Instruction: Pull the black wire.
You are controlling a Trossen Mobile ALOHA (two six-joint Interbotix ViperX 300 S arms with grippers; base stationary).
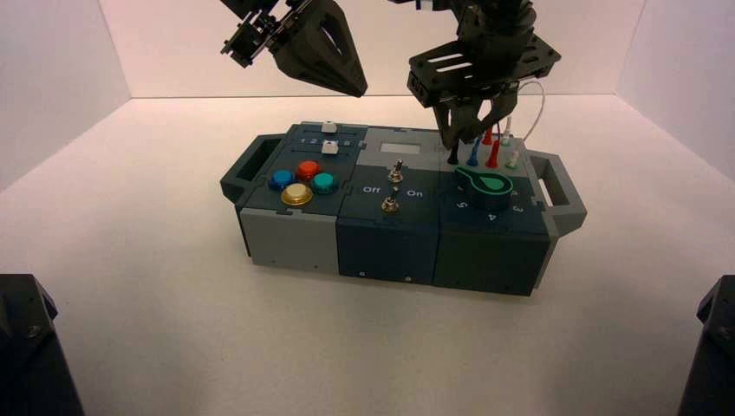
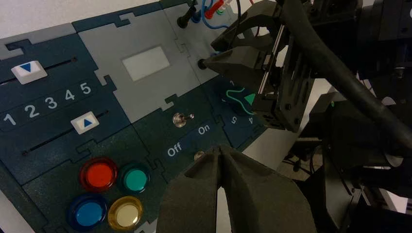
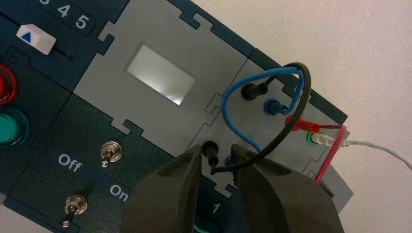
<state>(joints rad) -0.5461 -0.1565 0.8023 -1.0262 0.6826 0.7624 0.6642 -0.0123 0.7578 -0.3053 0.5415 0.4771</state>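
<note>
Black wire [image 3: 305,92]: on the grey plug panel [image 3: 286,131] at the rear right of the box [image 1: 387,247]. Both black plugs [image 3: 210,150] sit in sockets on the panel, one nearer the front, one nearer the rear; the dark cable arches between them, raised off the surface.

Right gripper [image 3: 216,149]: low over the plug panel, jaws apart. The front black plug lies between the fingertips, nearer one of them, with a gap on the other side; no firm grip seen. The cable crosses over the other finger; cannot tell whether it touches.

Left gripper [image 2: 218,149]: raised, well apart from the wire, fingertips together, nothing between them.

Neighbouring leads: blue wire [image 3: 231,114] looping beside the black one; red wire [image 3: 334,153] and white wire [image 3: 379,147] farther toward the right side of the box. Knob with green pointer [image 1: 485,186]: in front of the plug panel.
</note>
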